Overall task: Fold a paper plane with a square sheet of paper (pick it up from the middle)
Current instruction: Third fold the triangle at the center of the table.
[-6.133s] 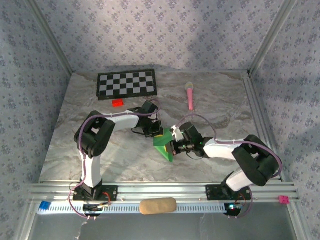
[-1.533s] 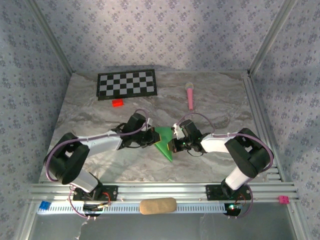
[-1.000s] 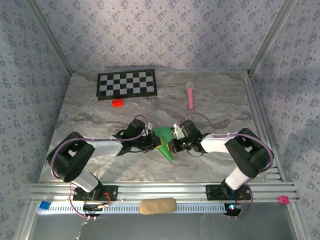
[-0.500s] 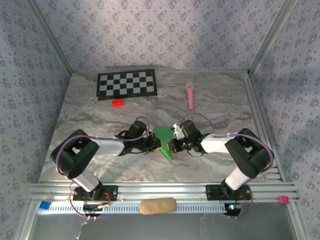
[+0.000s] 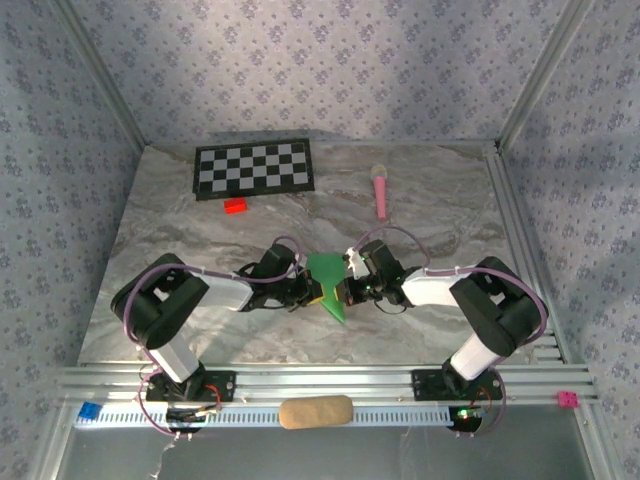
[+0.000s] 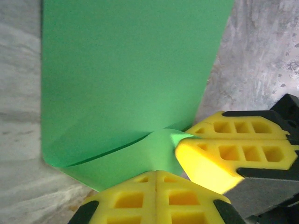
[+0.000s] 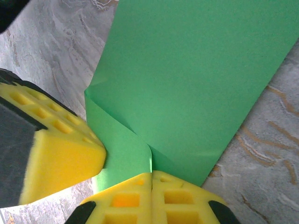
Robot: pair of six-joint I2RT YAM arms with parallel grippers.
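My left gripper (image 5: pixel 306 291) lies low on the table (image 5: pixel 200 240), jaws closed pad to pad, its tips touching the left edge of the square sheet of paper (image 5: pixel 326 272). Whether a layer is nipped between them I cannot tell. The sheet, folded to a pointed shape, lies flat between my two tools, long axis running from the far side towards my bases, point nearest me. My right gripper (image 5: pixel 344 292), likewise closed, touches the right edge beside a small raised flap. Both tools are equally near, so I judge the next crease needs both.
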